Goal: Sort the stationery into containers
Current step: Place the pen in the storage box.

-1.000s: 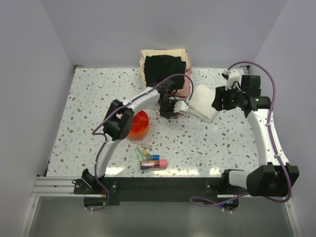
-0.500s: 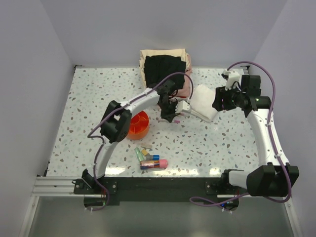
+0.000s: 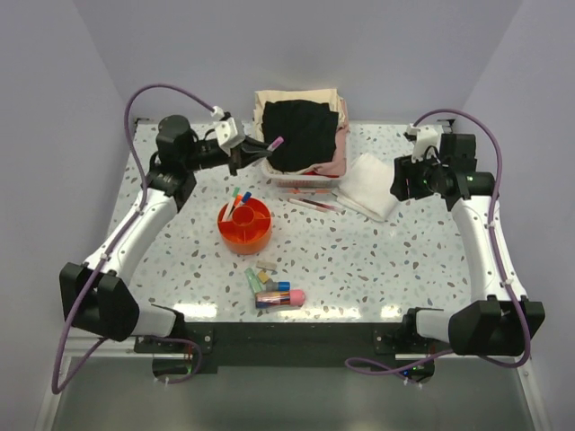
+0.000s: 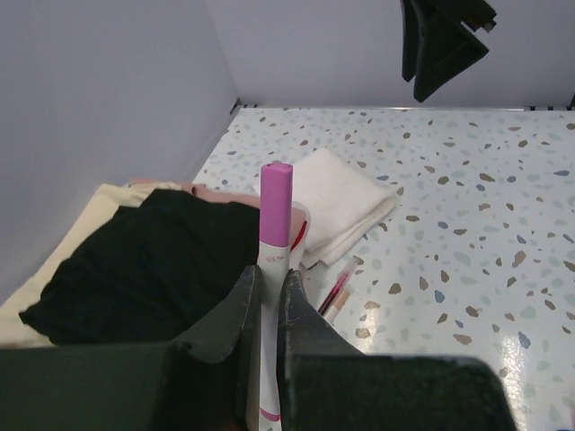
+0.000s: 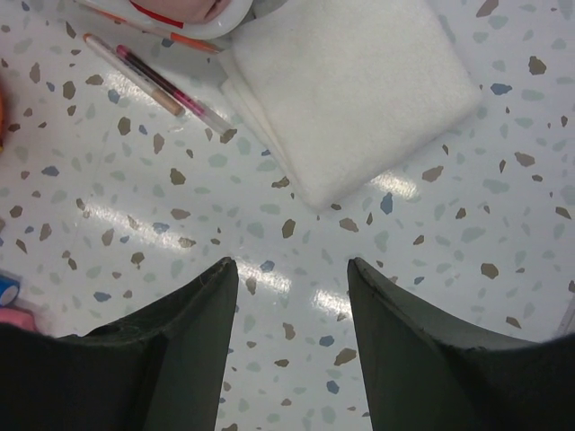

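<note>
Speckled tabletop carries the orange tray near its centre, capped pens leaning in it. The left gripper pinches a pink-capped pen, raised beside dark clothes; its wrist view and the top view show the clamp. The right gripper hangs spread near the white cloth and two loose pens.

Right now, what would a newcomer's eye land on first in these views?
The left tool, raised at the back beside the clothes basket, is shut on a pink-capped pen. Nearer the arms the orange tray stands out on the speckled table, with a cluster of loose stationery lying near the front edge. The right tool hangs open over bare table next to the folded white cloth.
</note>
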Controlling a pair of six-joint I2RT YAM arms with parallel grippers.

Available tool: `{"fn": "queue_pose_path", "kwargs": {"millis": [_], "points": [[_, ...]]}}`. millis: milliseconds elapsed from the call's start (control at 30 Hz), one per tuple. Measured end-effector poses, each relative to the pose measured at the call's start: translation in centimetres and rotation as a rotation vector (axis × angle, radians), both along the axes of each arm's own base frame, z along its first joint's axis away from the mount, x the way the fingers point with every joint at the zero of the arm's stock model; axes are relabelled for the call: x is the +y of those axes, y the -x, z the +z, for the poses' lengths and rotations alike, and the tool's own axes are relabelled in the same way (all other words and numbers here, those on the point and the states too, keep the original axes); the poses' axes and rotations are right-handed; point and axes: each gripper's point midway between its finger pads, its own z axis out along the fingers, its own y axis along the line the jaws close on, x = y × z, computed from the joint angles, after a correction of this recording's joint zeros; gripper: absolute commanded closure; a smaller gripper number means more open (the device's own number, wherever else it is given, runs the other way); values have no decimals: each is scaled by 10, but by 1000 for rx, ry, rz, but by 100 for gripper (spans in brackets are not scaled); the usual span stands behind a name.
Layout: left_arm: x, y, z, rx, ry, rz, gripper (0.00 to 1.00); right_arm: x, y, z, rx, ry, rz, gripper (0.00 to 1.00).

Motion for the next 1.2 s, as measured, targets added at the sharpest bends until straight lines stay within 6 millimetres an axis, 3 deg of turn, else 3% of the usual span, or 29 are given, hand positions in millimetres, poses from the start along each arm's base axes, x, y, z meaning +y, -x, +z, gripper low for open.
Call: {"fn": "queue_pose_path", "kwargs": {"millis": [200,400,700,1000,1200], "points": [[54,-4,-64,152,46,123,100,-4,-2,-5,23,19,-6,44],[92,1,-112,231,57,216,100,-7,-2,-12,69,37,-10,44],[96,19,-156,293,47,222,100,-12,-9,-17,99,68,-7,44],[113,13,-199,367,46,277,100,-16,-12,-16,118,94,-1,44],[116,14,-208,371,33,284,100,-16,-12,-20,133,99,3,44]]}}
